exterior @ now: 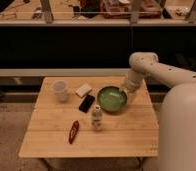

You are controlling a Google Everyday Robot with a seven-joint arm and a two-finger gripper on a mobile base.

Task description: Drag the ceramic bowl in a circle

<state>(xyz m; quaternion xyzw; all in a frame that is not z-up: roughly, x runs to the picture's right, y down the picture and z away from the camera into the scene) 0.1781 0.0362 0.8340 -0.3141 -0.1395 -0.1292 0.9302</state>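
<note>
The ceramic bowl (111,98) is a round, shallow, glossy green bowl on the right half of the wooden table (51,135). My gripper (125,91) reaches down from the white arm (156,70) at the right and hovers above the bowl's right rim, not touching it. I cannot see how the fingers stand.
A translucent whitish cup (60,91) stands at the back left. A pale block (83,90) and a black phone (86,103) lie left of the bowl. A small white bottle (96,118) stands in front of the bowl. A red object (73,131) lies near the front.
</note>
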